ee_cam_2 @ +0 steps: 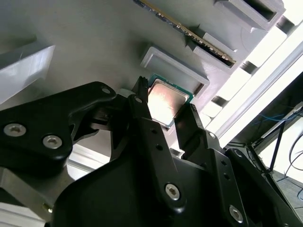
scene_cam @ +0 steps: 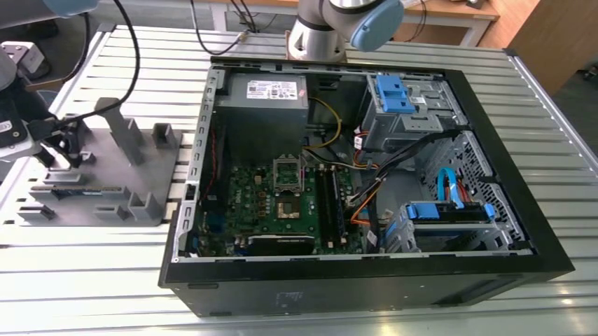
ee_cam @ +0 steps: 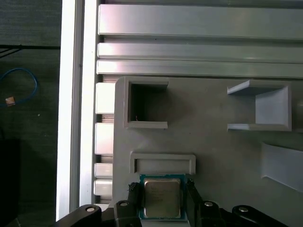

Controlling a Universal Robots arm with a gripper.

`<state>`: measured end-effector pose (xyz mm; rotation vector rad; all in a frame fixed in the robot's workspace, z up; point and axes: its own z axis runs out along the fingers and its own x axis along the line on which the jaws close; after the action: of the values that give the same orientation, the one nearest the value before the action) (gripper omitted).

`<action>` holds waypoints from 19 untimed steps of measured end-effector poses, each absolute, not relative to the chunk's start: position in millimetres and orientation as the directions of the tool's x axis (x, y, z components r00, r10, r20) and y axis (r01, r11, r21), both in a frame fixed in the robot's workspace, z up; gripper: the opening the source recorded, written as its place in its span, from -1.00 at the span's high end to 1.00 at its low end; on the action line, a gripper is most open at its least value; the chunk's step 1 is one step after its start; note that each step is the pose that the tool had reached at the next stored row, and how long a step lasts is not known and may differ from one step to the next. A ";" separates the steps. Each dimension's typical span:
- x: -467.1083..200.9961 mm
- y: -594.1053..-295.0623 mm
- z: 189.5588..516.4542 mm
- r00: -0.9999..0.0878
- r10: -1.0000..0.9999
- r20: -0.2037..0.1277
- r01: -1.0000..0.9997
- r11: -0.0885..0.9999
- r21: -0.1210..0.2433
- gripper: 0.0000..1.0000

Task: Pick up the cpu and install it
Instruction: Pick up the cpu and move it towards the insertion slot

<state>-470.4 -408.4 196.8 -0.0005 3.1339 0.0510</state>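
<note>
**On the slatted metal surface, the hand grips the cpu at the grey holder**

A surface [scene_cam: 140, 280] of pale metal slats carries two things in the exterior view. An open black computer case [scene_cam: 523, 231] lies on its side, and a grey holder [scene_cam: 112, 175] with upright posts and slots sits just beside it, toward the exterior view's left. Inside the case lies the green board [scene_cam: 252, 203], with its square socket [scene_cam: 288, 185] near the middle. The arm's base [scene_cam: 318, 35] stands behind the case.

The hand [scene_cam: 61, 157] is over the far left end of the grey holder, well apart from the case. In both wrist views its two black fingers [ee_cam_2: 142, 113] [ee_cam: 134, 196] are clamped against opposite edges of the cpu [ee_cam_2: 165, 101] [ee_cam: 162, 197], so the hand is grasping it. The chip's silvery top faces the cameras and its green rim shows around the edge.

The cpu sits at the holder, just beside a low raised rectangular frame [ee_cam: 163, 163] [ee_cam_2: 175, 68]. I cannot tell whether it rests on the holder or is lifted clear. In the second wrist view a slim strip [ee_cam_2: 184, 30] stands on edge in a slot farther along the holder.
</note>
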 end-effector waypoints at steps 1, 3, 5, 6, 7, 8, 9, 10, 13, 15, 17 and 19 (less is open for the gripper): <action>-470.4 -408.4 198.0 -1.000 0.000 -0.007 0.000 0.999 0.033 0.06; -470.4 -408.4 199.9 -1.000 0.000 -0.007 0.000 0.999 0.033 0.06; -470.3 -408.4 201.8 -1.000 0.000 -0.007 0.000 0.999 0.033 0.06; -470.3 -408.4 202.5 -1.000 0.000 -0.007 0.000 0.999 0.033 0.06; -470.3 -408.4 203.1 -1.000 0.000 -0.008 0.000 0.999 0.033 0.06; -470.3 -408.4 203.8 -1.000 0.000 -0.007 0.000 0.999 0.033 0.06; -470.4 -408.4 204.5 -1.000 0.000 -0.008 0.000 0.999 0.033 0.06; -470.4 -408.4 205.5 -1.000 0.000 -0.007 0.000 0.999 0.033 0.06; -470.4 -408.4 208.9 -1.000 0.000 -0.007 0.000 0.999 0.033 0.06; -470.4 -408.4 210.9 -1.000 0.000 -0.007 0.000 0.999 0.033 0.06; -470.3 -408.4 212.9 -1.000 0.000 -0.007 0.000 0.999 0.033 0.06; -470.4 -408.4 215.4 -1.000 0.000 -0.007 0.000 0.999 0.033 0.06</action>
<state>-470.4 -408.4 215.4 -0.0005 3.1338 0.0512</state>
